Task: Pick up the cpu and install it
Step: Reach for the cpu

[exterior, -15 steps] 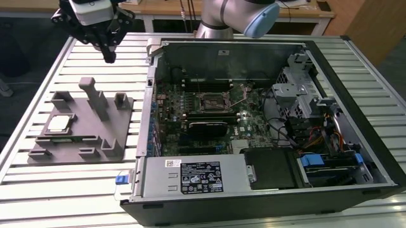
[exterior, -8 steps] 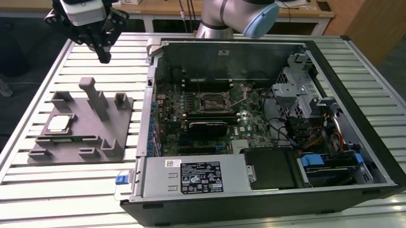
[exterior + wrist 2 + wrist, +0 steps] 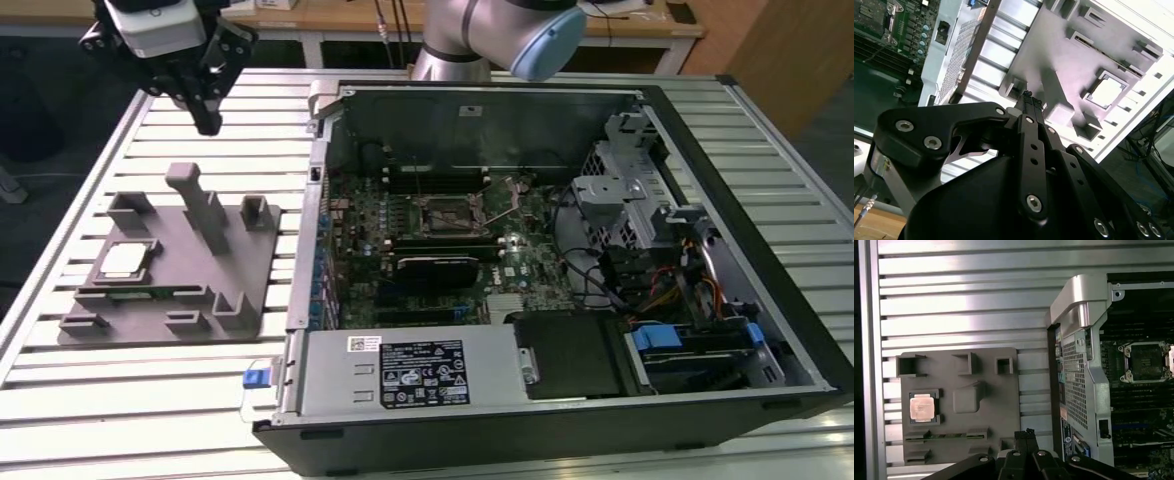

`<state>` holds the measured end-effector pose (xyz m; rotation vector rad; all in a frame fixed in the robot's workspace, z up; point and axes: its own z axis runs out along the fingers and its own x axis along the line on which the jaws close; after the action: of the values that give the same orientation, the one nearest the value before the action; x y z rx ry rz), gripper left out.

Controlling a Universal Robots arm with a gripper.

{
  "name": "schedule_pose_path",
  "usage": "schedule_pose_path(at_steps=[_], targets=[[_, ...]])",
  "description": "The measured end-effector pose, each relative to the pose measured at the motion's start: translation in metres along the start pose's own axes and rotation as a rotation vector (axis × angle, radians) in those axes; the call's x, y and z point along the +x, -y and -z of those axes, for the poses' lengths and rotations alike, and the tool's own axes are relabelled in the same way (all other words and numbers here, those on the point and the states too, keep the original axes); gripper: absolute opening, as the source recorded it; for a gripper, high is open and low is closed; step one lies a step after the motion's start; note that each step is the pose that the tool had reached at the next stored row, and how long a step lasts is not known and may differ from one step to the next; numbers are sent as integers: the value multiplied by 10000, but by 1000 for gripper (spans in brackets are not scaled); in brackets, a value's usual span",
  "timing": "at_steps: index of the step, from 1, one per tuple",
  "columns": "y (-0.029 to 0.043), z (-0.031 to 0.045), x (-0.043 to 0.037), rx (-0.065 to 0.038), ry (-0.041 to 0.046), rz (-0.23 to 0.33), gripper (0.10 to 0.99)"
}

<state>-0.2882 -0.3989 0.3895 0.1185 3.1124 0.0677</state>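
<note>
Hovering over the ribbed aluminium table point(image 3: 134, 400), the gripper point(image 3: 207, 122) is seen with its black fingers pressed together and nothing held. It is well apart from the cpu point(image 3: 123, 262), which lies flat in a square recess of the matte grey fixture tray point(image 3: 187, 320). For a clean pick, the thin dark rim is judged best taken squarely from above, with the smooth silver plate kept level. The silver-framed socket point(image 3: 447, 212) is seen inside the steel case point(image 3: 467, 115).

The arm point(image 3: 497, 28) holds its end effector point(image 3: 207, 122) pointing down, fingers point(image 3: 1030, 127) pressed together, gripping nothing.
</note>
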Motion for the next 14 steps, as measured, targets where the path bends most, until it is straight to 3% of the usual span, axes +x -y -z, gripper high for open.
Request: schedule_pose_path(at_steps=[14], targets=[[16,-49,177,0,0,1,106]])
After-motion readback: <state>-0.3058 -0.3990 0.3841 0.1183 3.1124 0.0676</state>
